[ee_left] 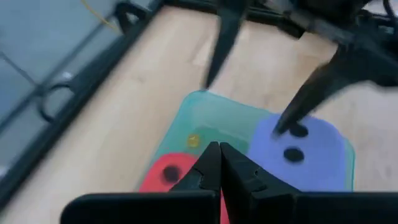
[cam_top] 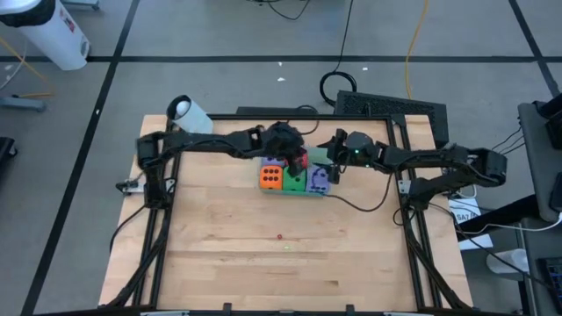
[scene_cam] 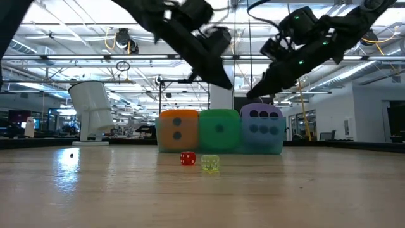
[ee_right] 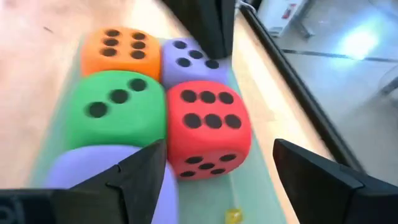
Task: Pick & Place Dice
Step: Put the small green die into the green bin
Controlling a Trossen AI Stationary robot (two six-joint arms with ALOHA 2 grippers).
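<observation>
Pale wood table bears five large dice and some small ones; right fingers wide, left fingers pressed together.

Grey floor crossed by dark tape lines surrounds the wooden bench. A white bin lies at ten o'clock, a black keyboard near one o'clock just behind the bench's far edge, and cables trail toward twelve. At bench level, a wide hall shows behind: exposed ceiling trusses, bright strip lights, distant desks and monitors.
</observation>
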